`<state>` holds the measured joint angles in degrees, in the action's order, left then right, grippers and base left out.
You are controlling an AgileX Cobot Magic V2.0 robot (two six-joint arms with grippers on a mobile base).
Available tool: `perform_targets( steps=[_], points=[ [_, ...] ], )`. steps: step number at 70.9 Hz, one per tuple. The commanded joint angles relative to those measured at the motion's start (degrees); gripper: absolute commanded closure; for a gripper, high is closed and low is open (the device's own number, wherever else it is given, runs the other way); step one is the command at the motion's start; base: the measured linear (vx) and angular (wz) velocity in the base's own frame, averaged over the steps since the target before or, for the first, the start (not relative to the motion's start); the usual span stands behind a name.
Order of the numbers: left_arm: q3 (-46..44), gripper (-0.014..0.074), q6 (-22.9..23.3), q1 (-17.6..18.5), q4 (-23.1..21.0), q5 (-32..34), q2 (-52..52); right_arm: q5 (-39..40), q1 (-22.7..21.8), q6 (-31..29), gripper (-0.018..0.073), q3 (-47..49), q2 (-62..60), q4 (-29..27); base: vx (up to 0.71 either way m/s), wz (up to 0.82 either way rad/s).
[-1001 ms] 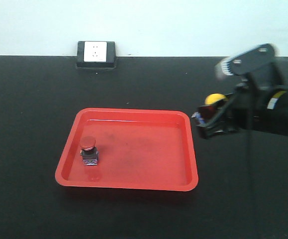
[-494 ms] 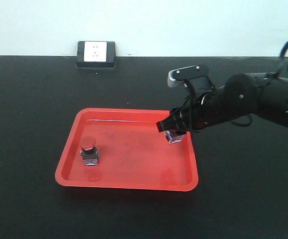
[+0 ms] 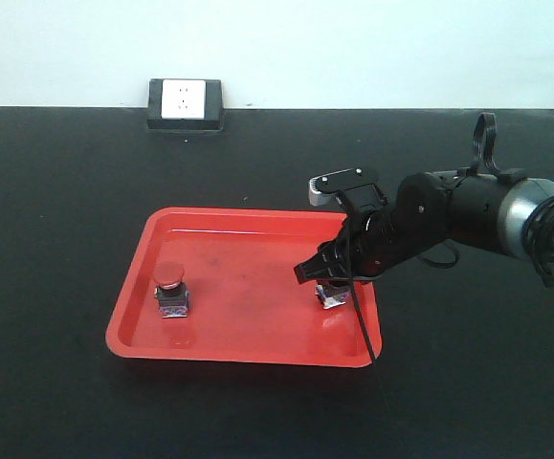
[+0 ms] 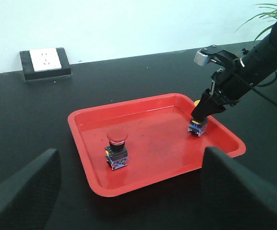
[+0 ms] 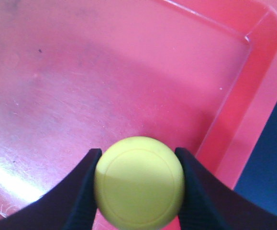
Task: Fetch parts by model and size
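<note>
The yellow-capped switch is clamped between the fingers of the right end effector, low over the red tray near its right rim. The red-capped switch is seen upright inside the tray's left part. The left end effector is spread wide, holding nothing, above the black bench. A wall socket sits behind the tray.

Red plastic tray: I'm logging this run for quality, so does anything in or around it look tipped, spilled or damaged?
Nothing stands out. The red plastic tray lies flat on the black table. The red-capped push-button switch stands upright inside it, and the right gripper holds the yellow-capped push-button switch by its body just below the cap near the tray's right wall.
</note>
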<state>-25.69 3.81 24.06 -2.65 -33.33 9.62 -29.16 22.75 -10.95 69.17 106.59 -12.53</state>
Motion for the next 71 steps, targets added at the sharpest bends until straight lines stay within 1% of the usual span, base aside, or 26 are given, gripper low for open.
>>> perform_targets(
  steps=[1,15,20,24,34,42,58,63,71],
  points=[
    [-1.34,0.0020,0.07,0.39,-0.63,3.86,0.69,1.68,-0.25,0.55,0.0332,1.79,-2.63,-0.21,0.00,0.00],
    [-1.34,0.0020,0.07,0.39,-0.63,3.86,0.69,0.54,-0.25,0.65,0.0085,1.79,-2.79,-0.21,0.00,0.00],
    [-1.34,0.0020,0.07,0.39,-0.63,3.86,0.69,-0.10,-0.25,0.65,0.0025,1.93,-3.53,-0.21,0.00,0.00],
    [-1.34,0.0020,0.07,0.39,-0.63,3.86,0.69,-0.55,-0.25,0.65,-0.0006,1.93,-4.51,-0.15,0.00,0.00],
    [-1.34,0.0020,0.07,0.39,-0.63,3.86,0.69,-2.86,-0.25,0.60,-0.0015,1.93,-9.59,0.40,0.00,0.00],
    [-1.34,0.0020,0.07,0.39,-0.63,3.86,0.69,-5.25,-0.25,0.60,-0.0015,1.93,-15.34,2.78,0.00,0.00],
    [-1.34,0.0020,0.07,0.39,-0.63,3.86,0.69,-14.65,-0.25,0.81,-0.0015,1.93,-30.10,7.88,0.00,0.00],
    [-1.34,0.0020,0.07,0.39,-0.63,3.91,0.69,-16.58,-0.25,0.81,-0.0015,1.72,-34.91,8.08,0.00,0.00],
    [-1.34,0.0020,0.07,0.39,-0.63,3.91,0.69,-17.50,-0.25,0.81,-0.0015,0.63,-42.61,8.02,0.00,0.00]
  ],
)
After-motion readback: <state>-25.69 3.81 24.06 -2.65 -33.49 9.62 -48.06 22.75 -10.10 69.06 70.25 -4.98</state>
